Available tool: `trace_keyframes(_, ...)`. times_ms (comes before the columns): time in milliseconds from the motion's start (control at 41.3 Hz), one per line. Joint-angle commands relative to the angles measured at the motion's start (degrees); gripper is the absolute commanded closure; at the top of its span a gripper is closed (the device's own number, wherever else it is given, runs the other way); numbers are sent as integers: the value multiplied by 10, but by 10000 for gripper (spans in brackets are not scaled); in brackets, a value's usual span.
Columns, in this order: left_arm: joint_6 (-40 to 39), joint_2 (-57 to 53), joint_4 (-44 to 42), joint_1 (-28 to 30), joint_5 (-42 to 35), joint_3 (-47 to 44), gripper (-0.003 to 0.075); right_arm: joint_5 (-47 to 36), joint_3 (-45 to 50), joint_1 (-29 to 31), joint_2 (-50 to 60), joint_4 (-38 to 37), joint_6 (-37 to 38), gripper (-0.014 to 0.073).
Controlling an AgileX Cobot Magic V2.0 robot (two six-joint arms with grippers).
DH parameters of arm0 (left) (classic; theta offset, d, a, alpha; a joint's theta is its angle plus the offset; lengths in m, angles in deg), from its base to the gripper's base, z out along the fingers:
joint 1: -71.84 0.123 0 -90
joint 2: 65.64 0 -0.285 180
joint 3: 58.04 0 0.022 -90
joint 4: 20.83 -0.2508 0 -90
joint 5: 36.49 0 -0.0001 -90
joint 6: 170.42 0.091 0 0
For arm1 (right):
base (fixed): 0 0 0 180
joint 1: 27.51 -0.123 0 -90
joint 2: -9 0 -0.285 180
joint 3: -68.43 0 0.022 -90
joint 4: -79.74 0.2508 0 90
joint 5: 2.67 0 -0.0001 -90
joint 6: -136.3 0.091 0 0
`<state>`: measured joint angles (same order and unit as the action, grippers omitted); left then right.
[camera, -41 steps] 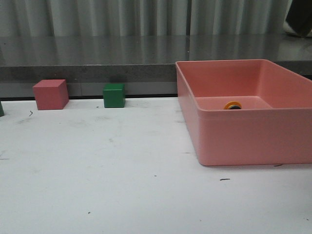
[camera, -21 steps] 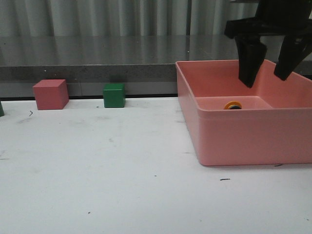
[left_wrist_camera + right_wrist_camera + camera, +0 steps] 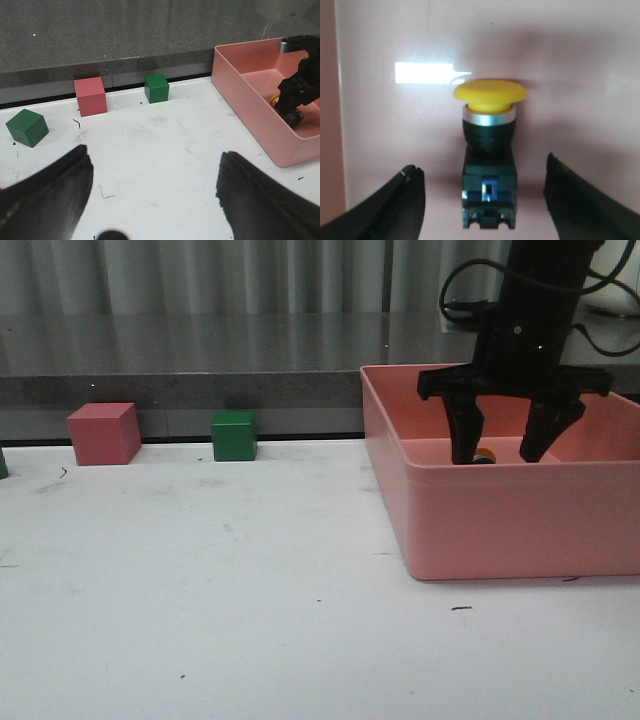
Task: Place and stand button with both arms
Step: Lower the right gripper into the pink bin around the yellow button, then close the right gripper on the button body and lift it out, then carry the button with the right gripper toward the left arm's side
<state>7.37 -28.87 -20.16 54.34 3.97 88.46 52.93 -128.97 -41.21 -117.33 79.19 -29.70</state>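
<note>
1. While the right tool (image 3: 503,455) hangs inside the pink bin (image 3: 480,530) at the bench's (image 3: 250,590) right edge, its jaws are spread wide with nothing held.
2. Button (image 3: 489,155) lies on its side on the bin floor, between the open fingers (image 3: 385,205), yellow cap away from the wrist.
3. Good pick, my read: lower squarely and close on the black body below the cap, not the slippery dome; keep clear of the bin wall.
4. Left tool (image 3: 155,200) hovers over the bench's left part, wide open, empty, well apart from the button.
</note>
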Motion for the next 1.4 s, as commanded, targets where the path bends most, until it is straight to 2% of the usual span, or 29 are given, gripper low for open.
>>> trace_keyframes(0,0,7,3,-4,-43,19,209,-20,-23,1,18,-8,9,74)
trace_keyframes(194,0,7,3,-4,-43,19,209,-20,-23,10,-2,-5,28,89)
trace_keyframes(242,0,7,3,-4,-43,19,209,-18,-23,10,-3,-5,28,131)
trace_keyframes(363,0,7,3,-4,-43,19,209,-21,-23,10,-3,-2,28,314)
trace_keyframes(436,0,7,3,-4,-43,19,209,-22,-23,10,-2,1,28,352)
trace_keyframes(823,0,7,3,-4,-43,19,209,11,-23,7,67,5,28,356)
trace_keyframes(968,0,7,3,-4,-43,19,209,18,-23,-14,114,5,28,356)
trace_keyframes(1162,0,7,3,-4,-43,19,209,19,-23,-87,168,5,28,356)
trace_keyframes(1380,0,7,3,-4,-43,19,209,20,-23,-202,178,5,33,356)
